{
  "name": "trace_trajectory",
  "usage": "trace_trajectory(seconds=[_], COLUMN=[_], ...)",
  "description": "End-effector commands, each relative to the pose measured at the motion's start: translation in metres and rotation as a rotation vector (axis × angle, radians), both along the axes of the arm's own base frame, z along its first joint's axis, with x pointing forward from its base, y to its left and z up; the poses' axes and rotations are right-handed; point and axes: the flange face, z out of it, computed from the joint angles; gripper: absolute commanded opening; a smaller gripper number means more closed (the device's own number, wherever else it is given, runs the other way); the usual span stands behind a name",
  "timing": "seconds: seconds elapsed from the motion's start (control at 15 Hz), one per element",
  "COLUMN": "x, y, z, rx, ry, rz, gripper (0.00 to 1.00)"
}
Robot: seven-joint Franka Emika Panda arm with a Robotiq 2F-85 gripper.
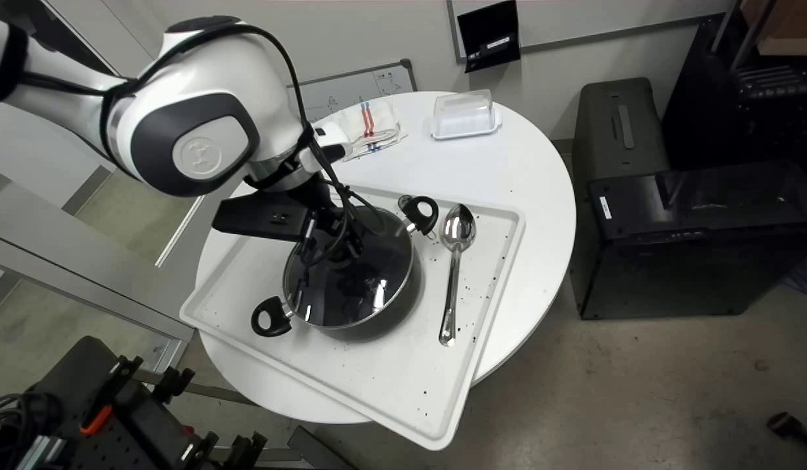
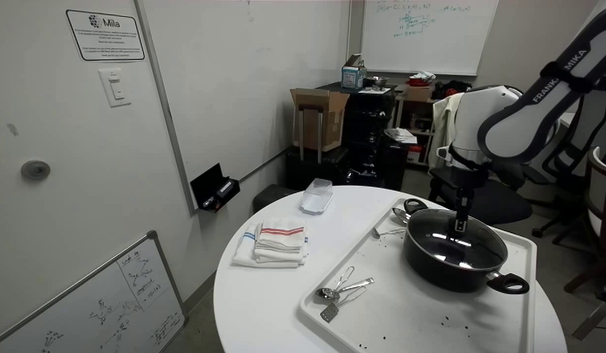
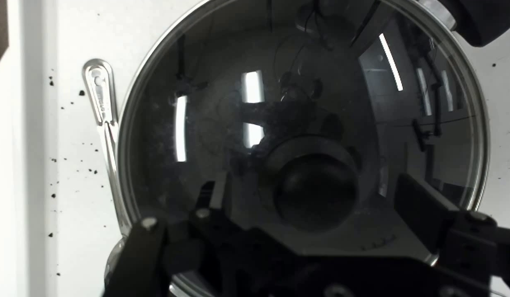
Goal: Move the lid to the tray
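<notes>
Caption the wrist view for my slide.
Open gripper framing the knob of the lid, a spoon alongside on the tray.

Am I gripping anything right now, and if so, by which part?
Nothing is held. In the wrist view the fingers stand apart, with gaps on both sides of the knob of the lid.

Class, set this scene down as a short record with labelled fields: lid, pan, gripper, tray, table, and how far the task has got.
lid: dark, shiny, resting on the pan, its knob on top
pan: black, round, standing on the tray
gripper: open, jaws apart on either side of the knob
tray: white, also holding a metal spoon and other utensils
table: round, white, also bearing folded cloths and a clear-covered dish
task status: lid not yet off the pan
</notes>
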Motion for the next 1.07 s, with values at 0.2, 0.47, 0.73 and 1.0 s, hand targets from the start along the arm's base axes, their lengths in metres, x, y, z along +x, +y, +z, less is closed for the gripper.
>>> trace_trajectory(seconds=[0.2,0.47,0.73,1.0], x=[0.0,0.0,0.001,-0.003], y=[0.0,0.0,-0.001,0.004], z=[-0.002,-0.001,0.006,0.028], rx=[-0.007,-0.007,-0.008,0.003], ry=[-0.044,-0.047,-0.049,-0.051], rz=[0.037,0.038,0.039,0.062], gripper=[0.45,0.25,0.25,0.25])
